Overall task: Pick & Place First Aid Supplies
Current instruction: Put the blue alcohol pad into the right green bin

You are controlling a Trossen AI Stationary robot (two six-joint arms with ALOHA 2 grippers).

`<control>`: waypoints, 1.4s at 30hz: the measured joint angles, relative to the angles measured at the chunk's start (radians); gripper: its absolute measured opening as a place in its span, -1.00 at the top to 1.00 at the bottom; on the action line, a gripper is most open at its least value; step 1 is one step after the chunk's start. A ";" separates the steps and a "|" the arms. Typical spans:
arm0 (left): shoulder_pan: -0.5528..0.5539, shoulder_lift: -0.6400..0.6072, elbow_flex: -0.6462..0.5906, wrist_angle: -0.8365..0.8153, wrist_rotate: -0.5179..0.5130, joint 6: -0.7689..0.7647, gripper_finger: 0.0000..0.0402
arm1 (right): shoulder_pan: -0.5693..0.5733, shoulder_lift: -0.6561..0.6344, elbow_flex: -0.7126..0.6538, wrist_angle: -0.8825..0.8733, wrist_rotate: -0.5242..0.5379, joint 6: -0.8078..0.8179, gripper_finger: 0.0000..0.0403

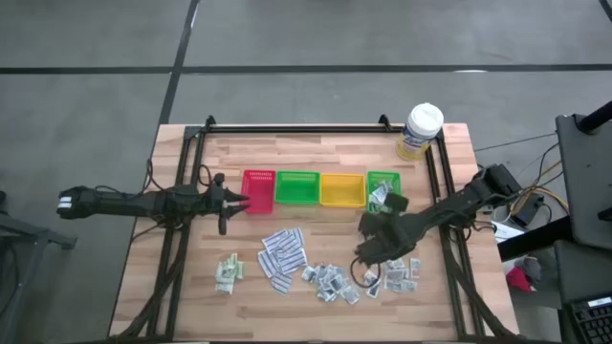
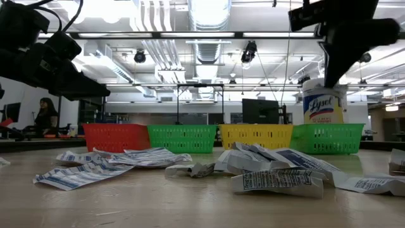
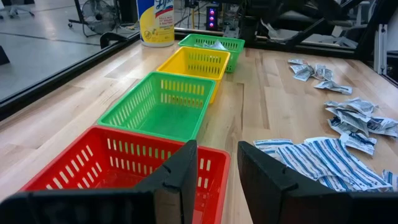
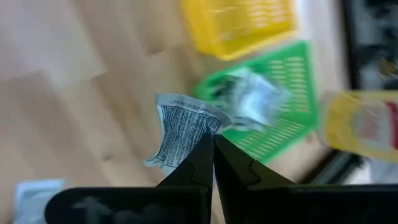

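The packet (image 4: 184,127) pinched in the right end effector (image 4: 213,144) is a small flat paper sachet, white with dense dark print and slightly curled. It looks nearly weightless, limp and easy to crease, so a thin pinch at one edge, as here, suits it best. The fingers are fully closed on its lower corner, above the tabletop (image 1: 316,306) near the green tray (image 4: 283,106) that already holds a packet. More packets (image 1: 330,279) lie scattered on the wood. The left end effector (image 3: 214,174) is partly open and empty by the red tray (image 3: 118,168).
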 joint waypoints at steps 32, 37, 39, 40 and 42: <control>0.000 0.000 0.000 -0.003 0.000 0.000 0.44 | -0.414 -0.152 -0.035 -0.061 0.010 0.299 0.96; 0.000 0.000 0.000 -0.003 0.000 0.000 0.44 | -0.467 -0.152 -0.075 0.026 -0.011 0.237 0.96; 0.000 0.000 0.000 -0.003 0.000 0.000 0.44 | -0.486 -0.152 -0.104 0.056 -0.038 0.218 0.96; 0.000 0.000 0.000 -0.003 0.000 0.000 0.44 | -0.494 -0.152 -0.121 0.071 -0.042 0.208 0.96; 0.000 0.000 0.000 -0.003 0.000 0.001 0.44 | -0.506 -0.152 -0.161 0.119 -0.049 0.197 0.96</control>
